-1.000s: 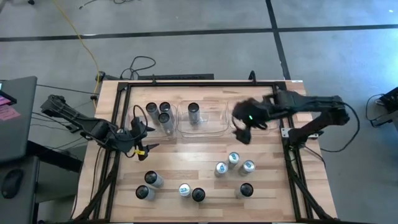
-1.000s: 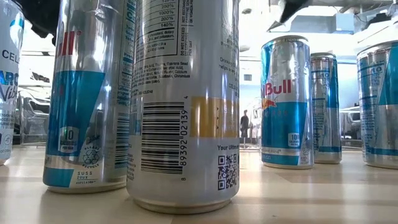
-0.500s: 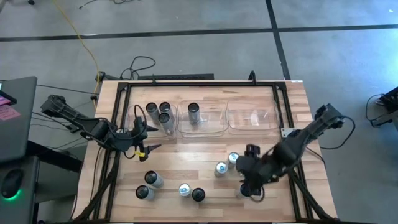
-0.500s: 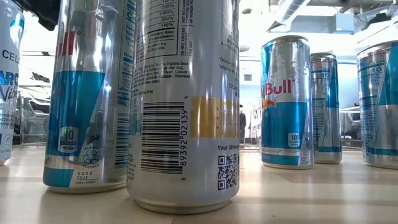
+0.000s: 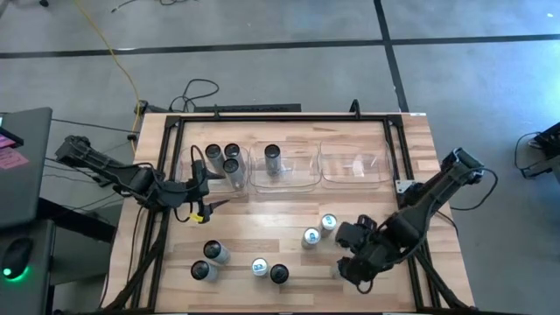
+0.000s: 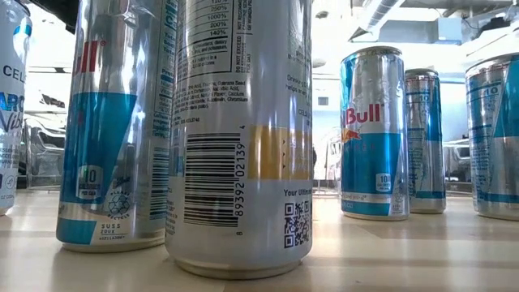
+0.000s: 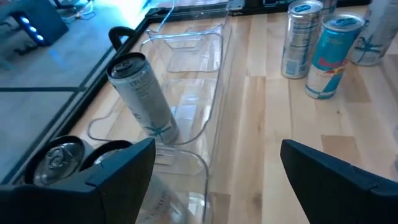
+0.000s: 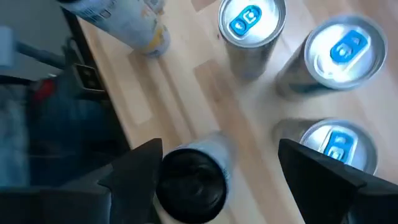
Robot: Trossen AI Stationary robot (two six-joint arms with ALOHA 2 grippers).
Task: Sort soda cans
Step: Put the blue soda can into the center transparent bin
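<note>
Several soda cans stand upright on the wooden table [image 5: 289,210]. Three dark-topped cans [image 5: 226,157] are in the left clear bin and one [image 5: 272,156] is in the middle bin. Three light-topped cans [image 5: 319,229] stand near the right. Other cans [image 5: 236,265] are grouped at the near left. My right gripper [image 5: 354,265] is open above a dark-topped can [image 8: 193,180], which shows between its fingers, close to one of them. My left gripper [image 5: 203,188] hovers open beside the left bin.
The right clear bin [image 5: 354,166] holds no can. Three light-topped cans [image 8: 345,50] stand close to the dark-topped one under my right gripper. A black frame rail [image 5: 407,219] runs along the table's right side. In the low view, cans [image 6: 235,138] fill the foreground.
My right gripper has swung from over the right bin toward the table's near edge and come down, rolling its wrist. It now stands over the near-right cans. No can has moved.
</note>
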